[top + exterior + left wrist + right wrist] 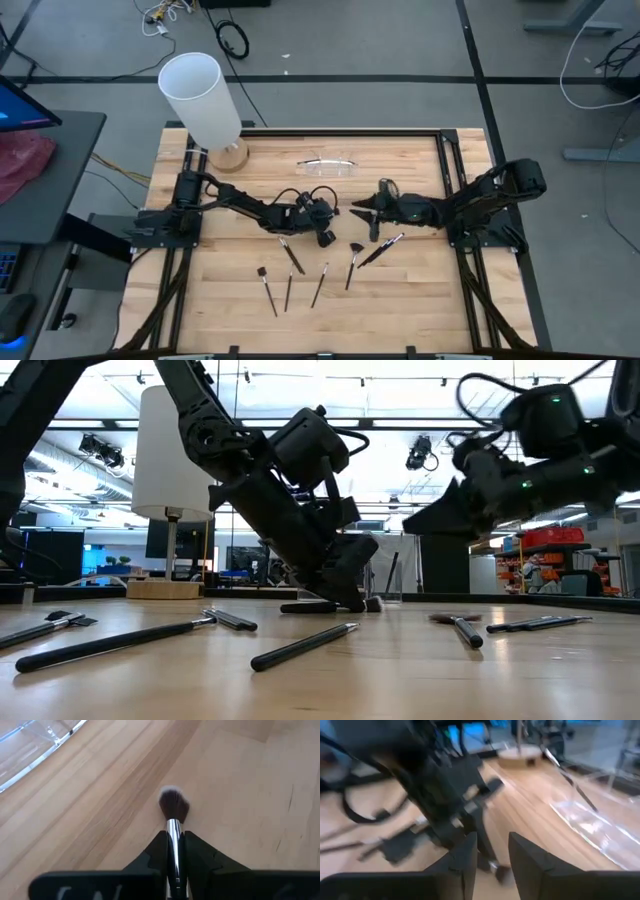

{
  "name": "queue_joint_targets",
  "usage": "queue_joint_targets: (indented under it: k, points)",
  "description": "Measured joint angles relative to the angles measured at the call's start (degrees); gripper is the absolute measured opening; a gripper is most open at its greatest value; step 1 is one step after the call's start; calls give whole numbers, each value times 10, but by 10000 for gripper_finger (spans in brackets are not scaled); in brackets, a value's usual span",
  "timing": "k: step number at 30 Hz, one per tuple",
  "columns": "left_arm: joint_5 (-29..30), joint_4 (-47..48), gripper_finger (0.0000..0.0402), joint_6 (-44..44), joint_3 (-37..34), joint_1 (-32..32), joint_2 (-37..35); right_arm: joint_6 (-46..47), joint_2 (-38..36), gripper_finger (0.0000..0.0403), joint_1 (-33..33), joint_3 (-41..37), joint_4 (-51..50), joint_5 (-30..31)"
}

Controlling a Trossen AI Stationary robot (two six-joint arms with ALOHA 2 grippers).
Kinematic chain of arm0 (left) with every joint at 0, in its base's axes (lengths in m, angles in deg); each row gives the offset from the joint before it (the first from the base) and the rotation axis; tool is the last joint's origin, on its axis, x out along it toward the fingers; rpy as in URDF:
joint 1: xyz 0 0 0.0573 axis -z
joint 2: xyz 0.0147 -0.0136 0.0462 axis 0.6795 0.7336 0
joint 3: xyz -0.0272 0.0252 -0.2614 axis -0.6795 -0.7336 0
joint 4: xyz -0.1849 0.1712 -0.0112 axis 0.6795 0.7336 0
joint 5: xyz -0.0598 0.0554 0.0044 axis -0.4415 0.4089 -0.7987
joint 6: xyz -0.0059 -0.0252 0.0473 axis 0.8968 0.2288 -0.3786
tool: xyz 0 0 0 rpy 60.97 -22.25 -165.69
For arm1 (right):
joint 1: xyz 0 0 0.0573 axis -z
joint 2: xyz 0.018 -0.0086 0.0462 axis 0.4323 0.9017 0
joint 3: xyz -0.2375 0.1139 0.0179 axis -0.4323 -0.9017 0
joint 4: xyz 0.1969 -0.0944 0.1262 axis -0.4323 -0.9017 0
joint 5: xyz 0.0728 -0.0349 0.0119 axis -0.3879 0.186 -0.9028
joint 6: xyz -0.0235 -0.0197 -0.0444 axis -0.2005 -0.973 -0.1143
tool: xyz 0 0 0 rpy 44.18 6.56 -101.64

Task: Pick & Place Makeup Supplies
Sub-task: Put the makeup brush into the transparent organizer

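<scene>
- Your left gripper (175, 870) is closed on a makeup brush (173, 815), fingers pinching the silvery ferrule just behind the dark, fluffy bristle head, which sits at or just above the bare wooden table (240, 780).
- In the high view that left gripper (322, 222) is near the table's middle, angled down; the low view shows its tip down at the tabletop, so judge the brush as only just gripped or barely lifted.
- Your right gripper (492, 852) hovers close by, facing the left one, fingers parted with nothing between them; in the high view it sits just right of centre (368, 212).
- The loose brushes (290, 275) lie scattered on the near half of the table: roughly eight or nine, some flat heads, some slim liners, one pair (380, 250) just below the right gripper.
- A clear tray (328, 165) lies toward the far edge, past both grippers; one brush shows in it.
- A tall white cylinder (203, 98) stands on a wooden base at the far left corner.
- Judged from this, you are early in the task: one brush in hand, one visibly placed, the rest not yet picked.
</scene>
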Motion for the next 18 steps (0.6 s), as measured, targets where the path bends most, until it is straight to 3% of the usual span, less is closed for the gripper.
queue_joint_targets:
  k: [9,18]
  points:
    - [4,-21,45,-18,-1,0,-1,49,91,117,3,4,70,-16]
    - [12,-27,51,-32,-1,1,-1,90,202,117,42,68,57,-32]
